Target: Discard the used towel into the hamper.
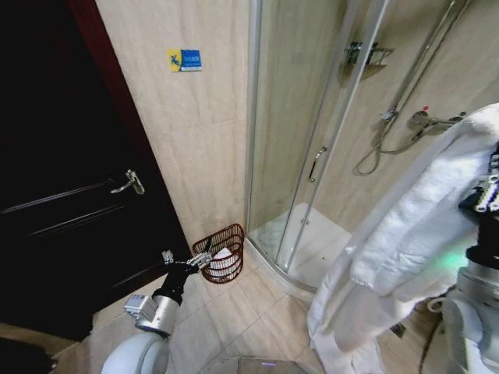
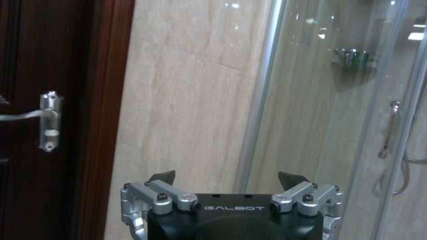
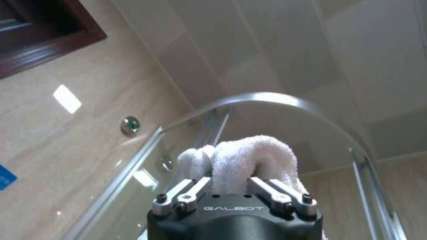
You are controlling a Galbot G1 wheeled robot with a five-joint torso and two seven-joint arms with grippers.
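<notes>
White terry towel [image 1: 405, 241], thick and bunched, hangs at the right of the head view in a long fold from the right gripper [image 3: 233, 192], whose metal fingers [image 3: 183, 192] are closed on a wad of the cloth; the black body below them reads "GALBOT". Low in the middle of that head view sits the hamper [image 1: 224, 251], a small round reddish-brown open-weave wire basket on the beige floor tiles, tipped toward the camera, at the foot of the beige tiled wall [image 1: 195, 140] and just left of the curved glass shower enclosure [image 1: 304, 156]. Something pale lies inside it. The left gripper [image 1: 201, 259] is held just in front of the hamper's rim, empty, its dark fingertips [image 2: 162, 176] spread well apart; its body also reads "GALBOT". On the wall at upper left is a small blue and yellow sticker [image 1: 184, 60], its writing too small to read. A dark wooden door [image 1: 62, 195] with a silver lever handle [image 1: 129, 184] stands at the left
</notes>
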